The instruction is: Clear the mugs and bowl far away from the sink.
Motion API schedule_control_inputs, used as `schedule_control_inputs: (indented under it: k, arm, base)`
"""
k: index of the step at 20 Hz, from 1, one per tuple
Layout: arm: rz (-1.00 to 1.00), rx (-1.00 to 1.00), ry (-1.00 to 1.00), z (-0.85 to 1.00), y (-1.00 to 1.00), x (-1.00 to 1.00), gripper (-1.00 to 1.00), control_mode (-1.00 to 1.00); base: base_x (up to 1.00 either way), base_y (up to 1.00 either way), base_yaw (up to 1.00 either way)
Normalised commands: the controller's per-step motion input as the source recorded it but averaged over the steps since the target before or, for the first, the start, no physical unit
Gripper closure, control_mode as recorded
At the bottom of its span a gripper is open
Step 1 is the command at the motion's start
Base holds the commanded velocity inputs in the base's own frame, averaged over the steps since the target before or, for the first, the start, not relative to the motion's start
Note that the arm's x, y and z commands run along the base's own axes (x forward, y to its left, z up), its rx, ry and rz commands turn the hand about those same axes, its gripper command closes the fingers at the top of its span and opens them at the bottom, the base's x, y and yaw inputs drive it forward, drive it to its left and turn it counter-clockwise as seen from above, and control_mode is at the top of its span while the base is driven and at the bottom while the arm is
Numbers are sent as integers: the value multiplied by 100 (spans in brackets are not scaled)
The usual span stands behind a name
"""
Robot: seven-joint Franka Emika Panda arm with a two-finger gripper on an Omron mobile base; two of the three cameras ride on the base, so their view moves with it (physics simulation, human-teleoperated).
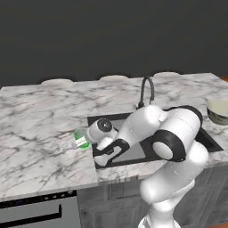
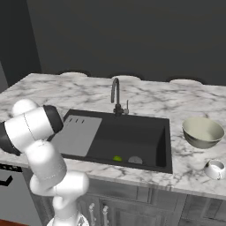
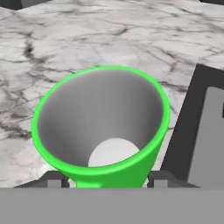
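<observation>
1. Left base view: the white arm bends low over the marble counter (image 1: pixel 40 133), its gripper (image 1: pixel 85 139) at the green mug (image 1: pixel 80 137), which stands on the counter just left of the black sink (image 1: pixel 133 153). The fingers themselves are partly hidden behind the wrist. The thin dark faucet (image 1: pixel 146 91) rises behind the basin. The pale bowl (image 1: pixel 218 111) sits on the counter at the far right, well apart from the mug. No label or writing can be read anywhere.

2. Right base view: the sink's grey drainboard panel (image 2: pixel 78 134) lies in the left part of the basin. The bowl (image 2: pixel 202 131) stands on the counter to the right of the sink, and the whitish mug (image 2: pixel 215 168) sits nearer the counter's front edge, just in front of the bowl. Two small round things, one yellow-green (image 2: pixel 117 158) and one pale (image 2: pixel 135 160), lie at the basin's front. No markings are legible.

3. Hand view: the green mug (image 3: pixel 103 127) stands between the two dark fingertips (image 3: pixel 50 180), its pale grey inside open to the camera. The jaws sit on either side of its base; whether they press on it I cannot tell. The mug carries no print.
</observation>
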Motion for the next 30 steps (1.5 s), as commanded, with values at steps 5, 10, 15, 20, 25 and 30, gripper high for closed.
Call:
schedule_control_inputs:
  k: [5,10,15,20,25,30]
  arm:
    - [5,0,2,100,-31,-36,100,-100]
    - [1,0,9,100,-12,-12,100,-100]
    - [0,-6,19,100,0,-1,100,-100]
    - [0,-6,15,100,-10,-27,100,-100]
    - [1,-3,0,86,-40,-48,100,-100]
    - [4,0,0,44,-60,-44,100,-100]
  base:
    - [0,0,0]
    - [0,0,0]
    - [0,0,0]
    - [0,0,0]
    - [0,0,0]
    - [0,0,0]
